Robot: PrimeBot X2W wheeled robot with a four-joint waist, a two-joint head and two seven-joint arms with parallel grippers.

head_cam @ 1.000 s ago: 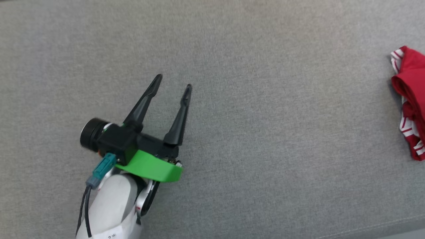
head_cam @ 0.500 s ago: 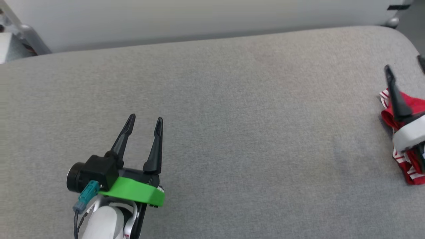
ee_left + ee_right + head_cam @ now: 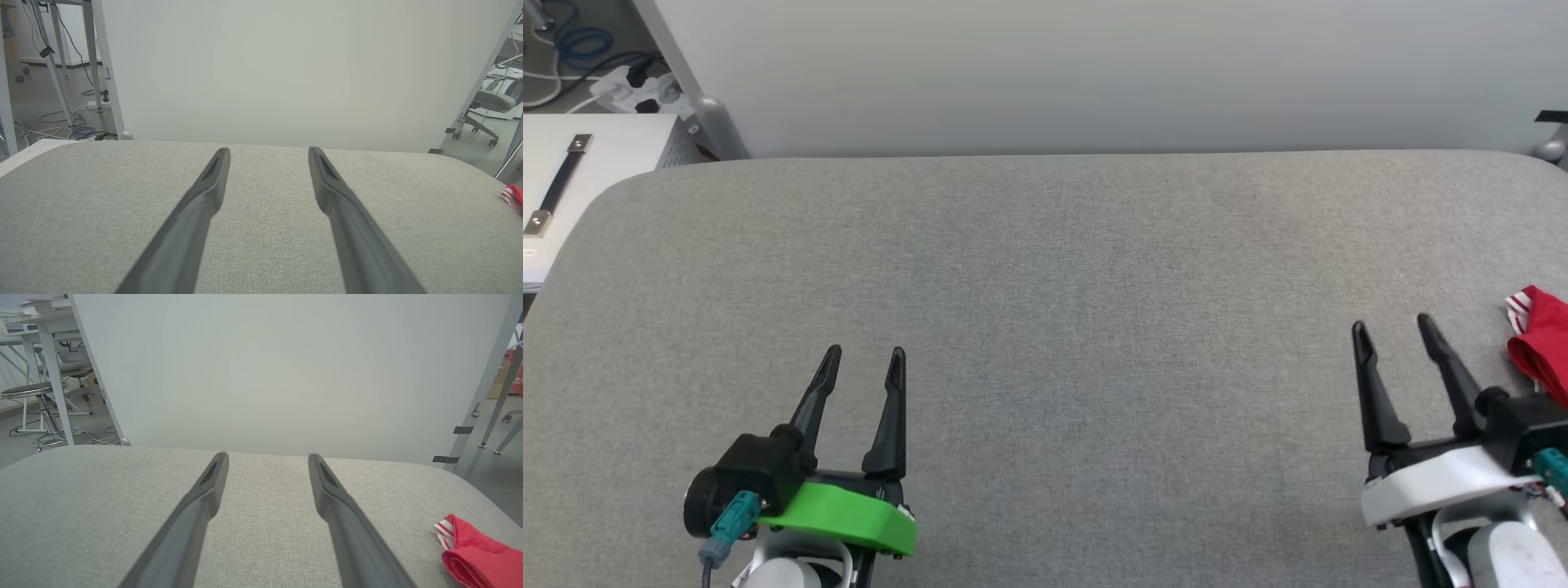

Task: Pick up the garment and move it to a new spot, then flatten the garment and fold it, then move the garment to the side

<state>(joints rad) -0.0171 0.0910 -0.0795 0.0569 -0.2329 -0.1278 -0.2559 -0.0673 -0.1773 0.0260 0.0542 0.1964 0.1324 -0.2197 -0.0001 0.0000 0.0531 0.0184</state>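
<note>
Head view: left jaws, right jaws wide, empty; garment (image 3: pixel 1543 343) cropped. Right wrist view: apparently rolled edge.

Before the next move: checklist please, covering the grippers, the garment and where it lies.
1. Jaws of the left gripper: ok, open, nothing between the fingers.
2. Jaws of the right gripper: ok, open, nothing held.
3. Position of the garment: ok, on the grey padded surface, to the right of the right gripper.
4. Whole garment in view: not ok, cut off at the picture's edge in the head and right wrist views.
5. Garment flat: cannot tell; the visible part looks bunched.
6. Right gripper's fingers off the cloth: ok, apart from it.
</note>
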